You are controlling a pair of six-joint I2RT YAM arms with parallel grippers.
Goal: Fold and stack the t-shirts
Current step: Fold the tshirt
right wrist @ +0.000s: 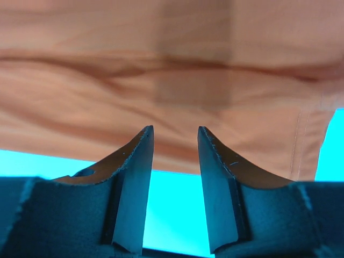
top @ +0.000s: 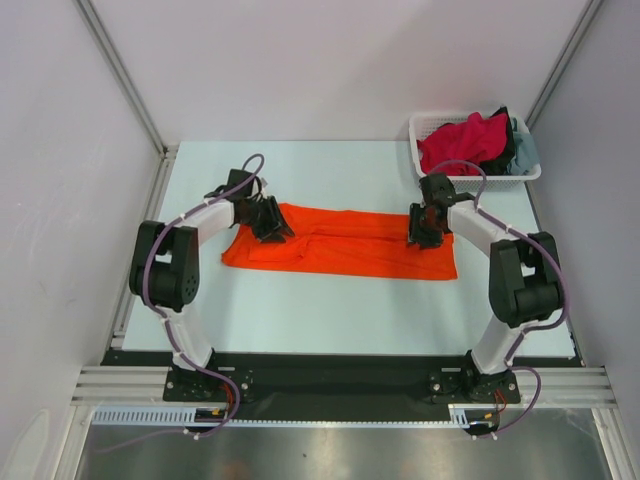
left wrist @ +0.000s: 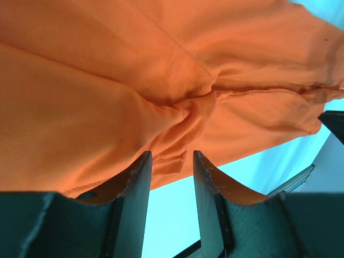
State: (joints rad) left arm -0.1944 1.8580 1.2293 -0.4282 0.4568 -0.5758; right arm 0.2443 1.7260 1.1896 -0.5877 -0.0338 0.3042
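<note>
From above, we saw the orange t-shirt (top: 340, 245) lying flat as a long band across the middle of the tabletop (top: 330, 310), stretched from left to right. The left gripper (top: 272, 225) stood over the shirt's left end and the right gripper (top: 422, 235) over its right end. A white basket (top: 425, 125) sat in the far right corner, holding a crimson-pink t-shirt (top: 465, 140), a black one (top: 503, 125) and a grey-blue one (top: 525, 155).

In the left wrist view, the left gripper (left wrist: 171, 156) had its fingers apart. A bunched fold and hem of the orange t-shirt (left wrist: 107, 80) lay just at the tips, not pinched, and bare tabletop (left wrist: 166, 215) showed through the gap.

In the right wrist view, the right gripper (right wrist: 174, 131) also stood with its fingers apart, at the edge of the orange t-shirt (right wrist: 161, 64). The cloth lay creased beyond the tips, with tabletop (right wrist: 174, 204) between them. We could not tell whether the tips touched the cloth.
</note>
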